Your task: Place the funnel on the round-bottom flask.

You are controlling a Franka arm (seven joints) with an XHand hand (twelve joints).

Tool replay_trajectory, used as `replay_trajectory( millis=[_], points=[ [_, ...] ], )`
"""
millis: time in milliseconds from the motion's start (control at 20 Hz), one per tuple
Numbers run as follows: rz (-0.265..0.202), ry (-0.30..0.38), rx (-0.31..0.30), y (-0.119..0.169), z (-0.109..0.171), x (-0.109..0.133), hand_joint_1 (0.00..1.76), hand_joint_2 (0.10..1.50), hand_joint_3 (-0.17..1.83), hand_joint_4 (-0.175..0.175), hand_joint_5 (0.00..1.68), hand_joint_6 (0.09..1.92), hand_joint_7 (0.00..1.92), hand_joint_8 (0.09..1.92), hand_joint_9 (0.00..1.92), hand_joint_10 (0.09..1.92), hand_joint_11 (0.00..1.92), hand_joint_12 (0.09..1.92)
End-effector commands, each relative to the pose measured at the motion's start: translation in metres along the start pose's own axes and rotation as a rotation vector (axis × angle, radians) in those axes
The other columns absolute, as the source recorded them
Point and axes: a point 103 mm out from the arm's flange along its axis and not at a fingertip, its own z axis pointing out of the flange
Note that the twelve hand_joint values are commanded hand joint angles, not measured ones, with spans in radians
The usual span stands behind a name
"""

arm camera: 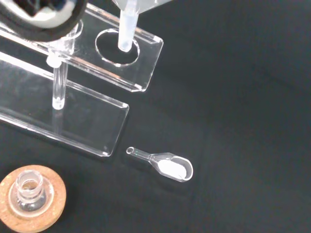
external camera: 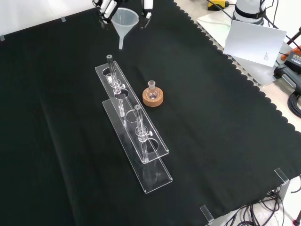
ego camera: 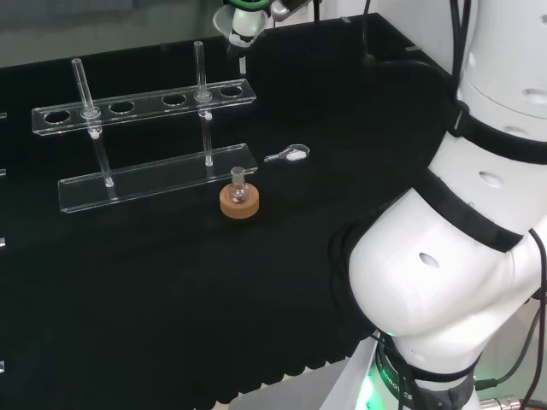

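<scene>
1. Robot hand (external camera: 109,8) pinches the clear plastic cone-shaped funnel (external camera: 125,22) at its rim, fingers curled, high above the bench.
2. Small clear glass round-bottom flask (external camera: 152,92) sits on a cork ring (external camera: 153,99), well apart; funnel looks light, slippery.

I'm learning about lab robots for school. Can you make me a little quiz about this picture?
1. True or false: the funnel is already sitting on the round-bottom flask.
2. What is the flask resting on? A) a red ribbed ring B) a cork ring C) the bare cloth
3. Fill in: the hand is holding the ____ up in the air.

Key:
1. False. The funnel hangs high above the cloth, well away from the flask.
2. B, the cork ring.
3. Funnel.
</scene>
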Motion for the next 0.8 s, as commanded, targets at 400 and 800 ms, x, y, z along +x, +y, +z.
replay_trajectory(
  millis=[400,800],
  points=[
    [-0.019,-0.004,0.002,-0.028,0.016,0.03,0.9,0.74,0.7,-0.001,0.63,0.68,0.64,0.64,1.03,0.4,0.6,1.26],
    [-0.037,-0.015,0.019,-0.037,0.03,0.052,0.9,0.74,0.7,-0.003,0.62,0.69,0.64,0.65,1.02,0.4,0.6,1.26]
  ],
)
